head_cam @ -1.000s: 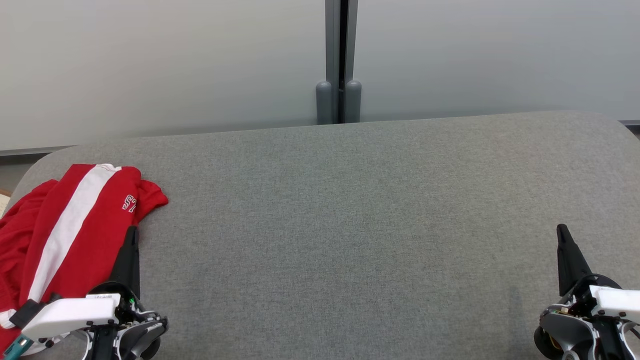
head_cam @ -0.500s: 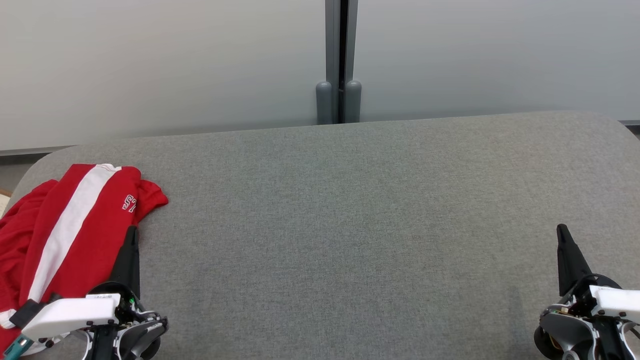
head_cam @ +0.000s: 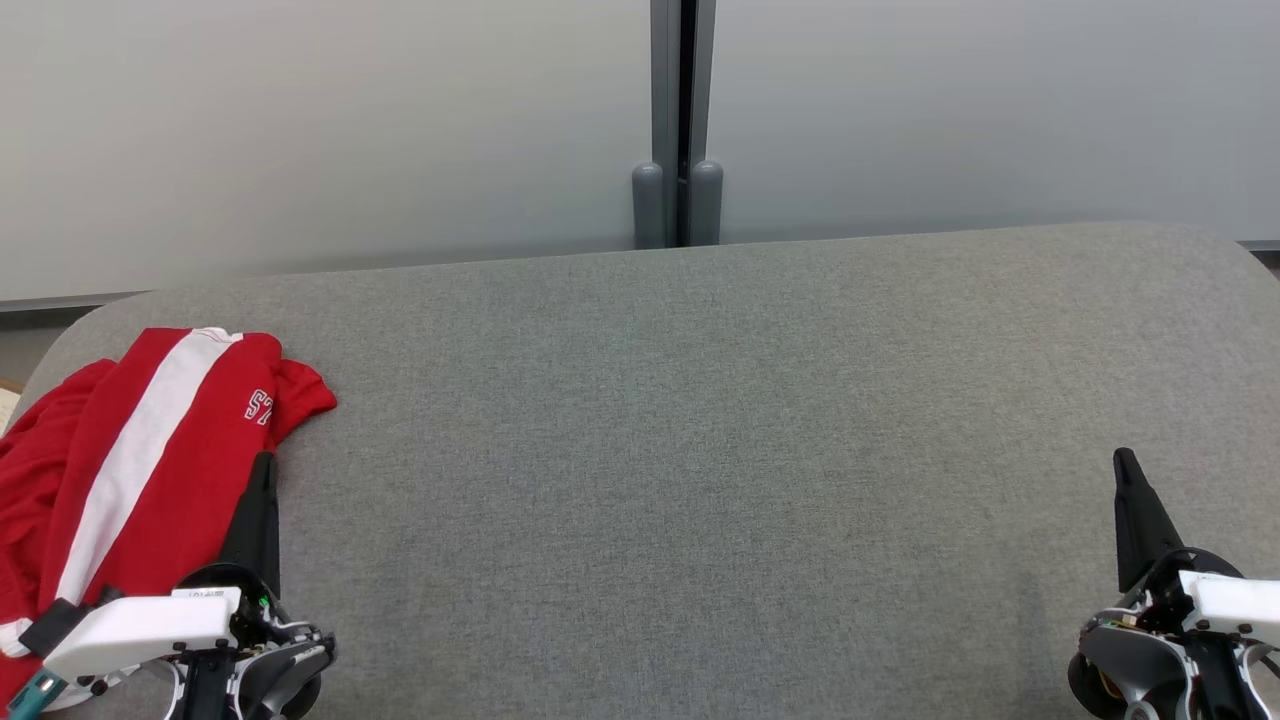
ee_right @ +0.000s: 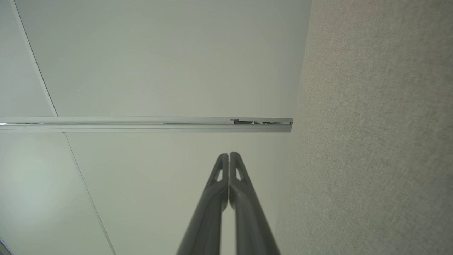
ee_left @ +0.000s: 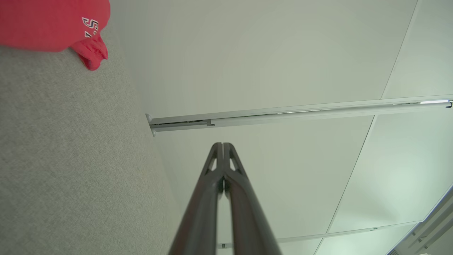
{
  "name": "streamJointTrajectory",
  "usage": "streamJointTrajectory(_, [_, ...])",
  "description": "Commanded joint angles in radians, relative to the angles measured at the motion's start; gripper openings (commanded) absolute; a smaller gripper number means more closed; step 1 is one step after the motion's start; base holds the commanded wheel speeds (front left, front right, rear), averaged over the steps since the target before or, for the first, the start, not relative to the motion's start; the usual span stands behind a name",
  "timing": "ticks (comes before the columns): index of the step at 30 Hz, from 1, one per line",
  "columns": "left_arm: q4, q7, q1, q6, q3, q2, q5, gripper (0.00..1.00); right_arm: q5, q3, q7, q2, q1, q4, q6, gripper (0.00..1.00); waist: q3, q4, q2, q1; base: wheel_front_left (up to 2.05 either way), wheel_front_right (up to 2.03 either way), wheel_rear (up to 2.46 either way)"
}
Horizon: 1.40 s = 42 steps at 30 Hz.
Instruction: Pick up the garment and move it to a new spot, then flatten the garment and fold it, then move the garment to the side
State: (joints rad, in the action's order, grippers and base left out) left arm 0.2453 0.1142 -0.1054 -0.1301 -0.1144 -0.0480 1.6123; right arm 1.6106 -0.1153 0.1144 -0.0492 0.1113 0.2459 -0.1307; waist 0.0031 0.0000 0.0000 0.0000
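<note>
Folds are seen across the red fabric garment (head_cam: 130,470), which is marked with 1 broad white stripe and some white lettering and is bunched at the lower left of the head view. It is laid on the wide grey woven-fabric surface (head_cam: 700,450), close to that surface's rounded left corner, and part of it is cut off by the frame's left edge. In the left wrist view, a red corner of the garment (ee_left: 53,24) with lettering is shown at the upper left.

The left gripper (head_cam: 265,465), made of dark tapered fingers on a white and black wrist, is placed at the lower left of the head view, its tip drawn over the garment's right edge; whether cloth is touched cannot be told. In the left wrist view the left gripper (ee_left: 223,145) is shown with its 2 fingers pressed together, nothing held between them.

The right gripper (head_cam: 1122,458) is found at the lower right, well apart from the garment, over bare grey surface. In the right wrist view, the right gripper (ee_right: 229,154) is likewise shown closed tip to tip and empty.

Behind the surface, pale grey wall panels (head_cam: 300,130) are divided by 1 dark grey vertical post (head_cam: 680,100) at the upper centre.
</note>
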Motion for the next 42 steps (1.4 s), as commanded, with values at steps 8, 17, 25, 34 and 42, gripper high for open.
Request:
streamJointTrajectory(8, [0.000,0.002,-0.008,-0.005,-0.002,-0.003,0.000,0.00,0.004,0.001,0.001,-0.001,-0.008,-0.004,0.000,0.00,0.000,0.000,0.0000,0.0000,0.00,0.00,0.00])
streamJointTrajectory(17, [0.026,-0.007,0.025,0.001,0.006,0.008,-0.003,1.00,0.002,0.004,-0.004,0.007,-0.020,0.020,0.000,1.00,0.000,0.000,0.0000,0.0000,0.00,0.00,0.00])
streamJointTrajectory(25, [0.004,-0.048,0.021,0.001,0.017,0.007,-0.040,1.00,0.008,0.029,-0.044,0.005,-0.008,0.001,0.000,1.00,0.000,-0.001,0.0000,0.0000,0.00,0.00,0.00])
streamJointTrajectory(34, [-0.038,-0.090,0.016,0.009,0.020,0.005,-0.211,1.00,-0.109,0.066,-0.090,-0.008,0.009,-0.048,0.000,1.00,0.002,-0.001,0.0000,0.0000,0.00,0.00,0.00])
streamJointTrajectory(42, [-0.070,-0.119,0.016,0.041,0.041,0.004,-0.386,1.00,-0.255,0.100,-0.120,-0.016,0.014,-0.075,0.000,1.00,0.003,0.000,0.0000,0.0000,0.00,0.00,0.00])
